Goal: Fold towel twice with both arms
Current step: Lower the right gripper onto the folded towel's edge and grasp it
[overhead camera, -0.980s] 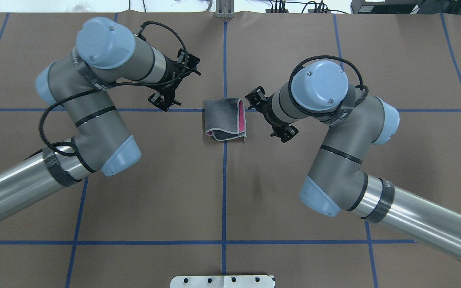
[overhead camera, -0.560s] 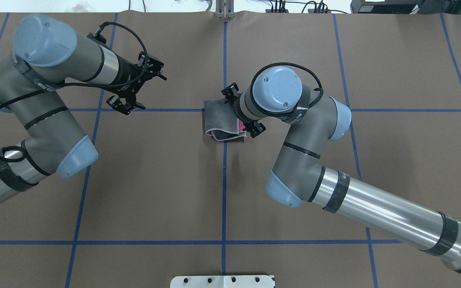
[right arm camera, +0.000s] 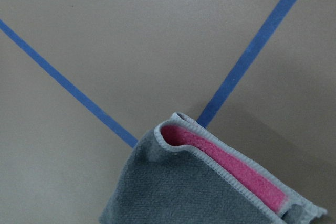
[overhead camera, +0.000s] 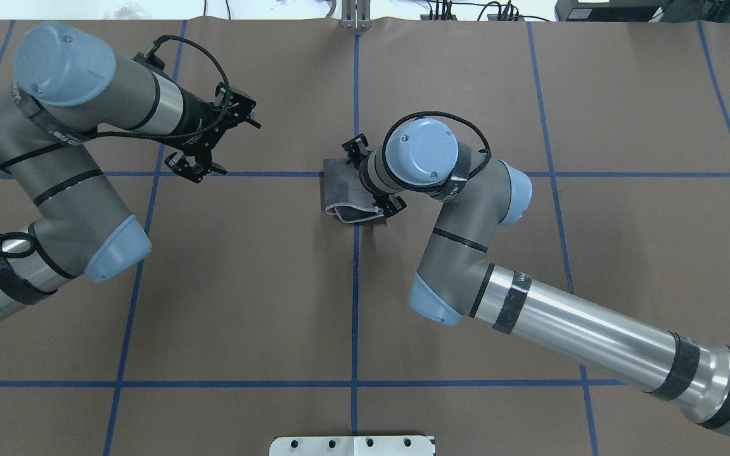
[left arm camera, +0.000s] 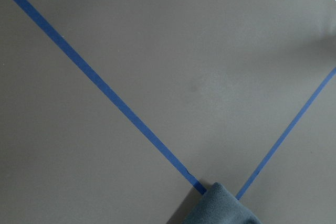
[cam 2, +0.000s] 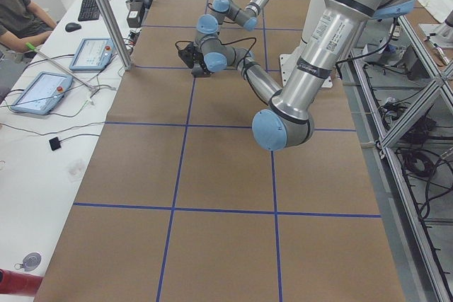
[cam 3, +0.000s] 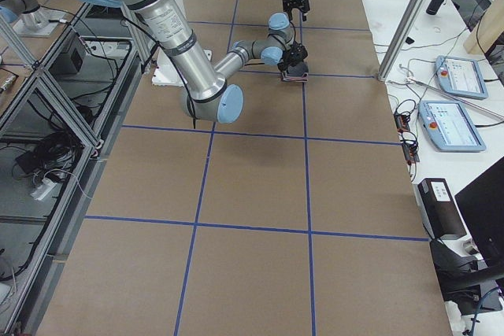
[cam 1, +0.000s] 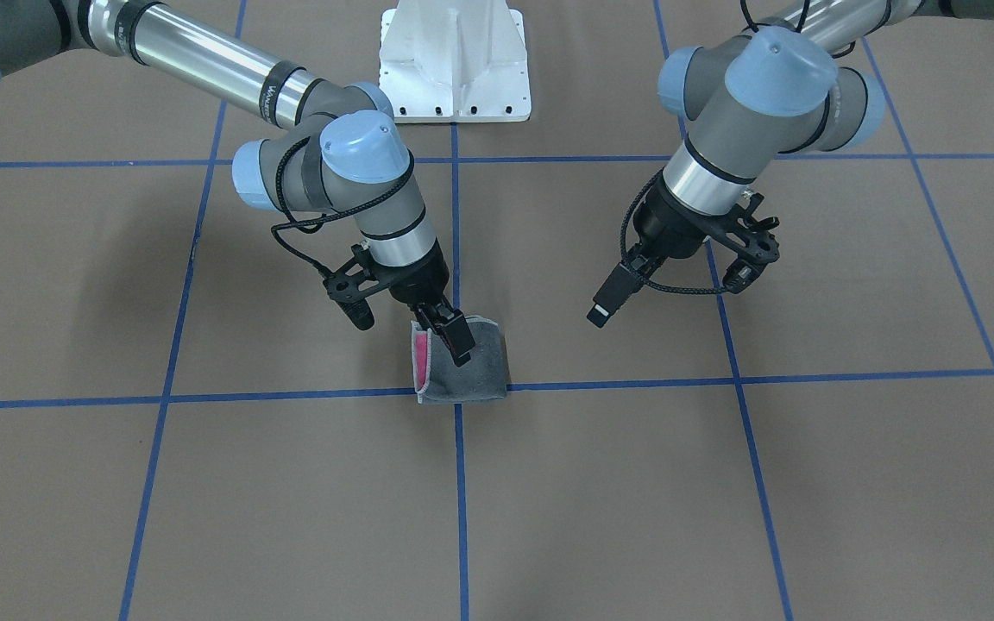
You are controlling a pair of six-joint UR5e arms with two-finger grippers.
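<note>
Towel (overhead camera: 341, 185) beneath right end effector (cam 1: 412, 331)

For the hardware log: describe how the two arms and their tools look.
The left arm and right arm are alike: matte grey tubular links, polished silver forearms ringed with black bands, and rounded light blue joint caps. A black braided cable loops round each wrist. The left tool and right tool are black, narrow and angular, each with a black bracket beside it.

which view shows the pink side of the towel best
Right wrist-mounted: the towel fills the frame's bottom, its pink face showing as a clear strip inside the fold. Front-facing shows a thin pink sliver; overhead, the right arm covers most of it; left wrist shows only a grey corner; side views are too small.
</note>
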